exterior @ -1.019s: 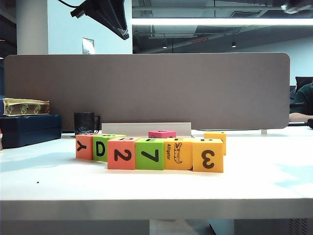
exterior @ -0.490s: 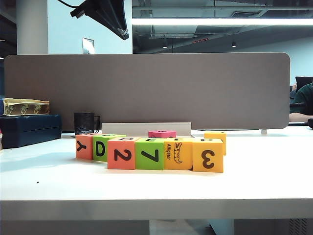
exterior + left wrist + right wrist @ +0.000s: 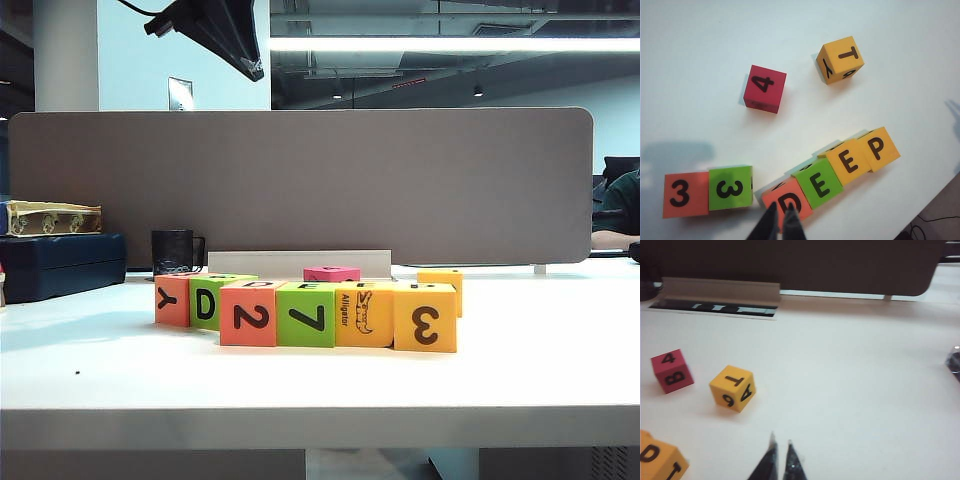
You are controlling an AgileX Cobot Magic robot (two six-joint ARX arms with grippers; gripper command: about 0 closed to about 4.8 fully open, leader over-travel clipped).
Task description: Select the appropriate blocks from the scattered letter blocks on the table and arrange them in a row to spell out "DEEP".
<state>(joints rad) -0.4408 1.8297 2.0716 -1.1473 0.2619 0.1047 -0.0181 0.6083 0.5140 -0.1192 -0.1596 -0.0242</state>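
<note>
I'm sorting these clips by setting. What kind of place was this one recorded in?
Probably an open-plan office or lab: a white desk backed by a grey divider panel, exposed ceiling with strip lighting, and a seated person at the far right.

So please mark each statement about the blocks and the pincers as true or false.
1. Four touching blocks read DEEP on their tops: true; the row begins with the salmon-orange D block.
2. The pink block shows a 9 on top: false, a 4.
3. The left pincer is wide open: false, it is shut, above the D block.
4. The right pincer holds nothing: true, it is shut over the bare table.
5. The T block is part of the row: false, it stands apart.
</note>
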